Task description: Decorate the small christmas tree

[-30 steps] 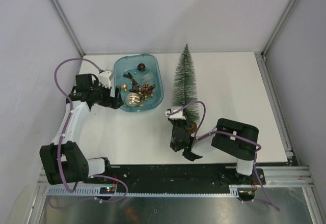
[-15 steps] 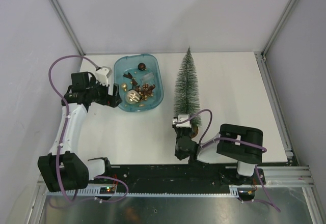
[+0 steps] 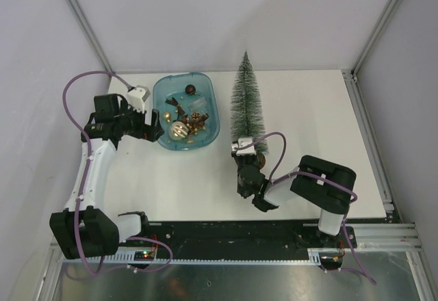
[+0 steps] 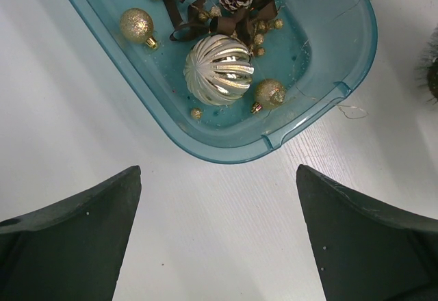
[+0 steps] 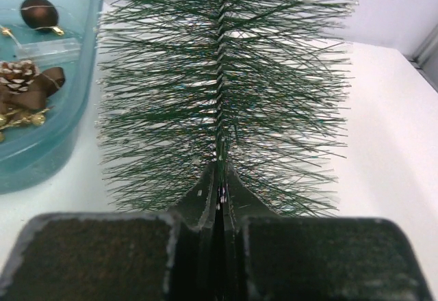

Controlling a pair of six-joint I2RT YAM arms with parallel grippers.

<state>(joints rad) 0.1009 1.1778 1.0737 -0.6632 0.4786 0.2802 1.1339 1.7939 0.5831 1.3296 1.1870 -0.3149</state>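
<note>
Right claw (image 5: pixel 219 181) is clenching the stem of the slim frosted green bottle-brush tree (image 3: pixel 246 99), a grip plain only in its wrist view. The tree is standing right of the teal plastic tray (image 4: pixel 274 140), with white surface (image 3: pixel 315 123) lying open beyond. Left claw (image 4: pixel 217 174) is hanging released.

left gripper (image 4: pixel 217 176): bare table (image 4: pixel 205 246) between its spread fingers, free | ahead: blue tray (image 4: pixel 229 156) rim, ornaments (image 4: pixel 220 70) crowd inside | right gripper (image 5: pixel 220 190), clamped on small christmas tree (image 5: pixel 220 89): bristles fill ahead; left, tray; right, bare table
</note>
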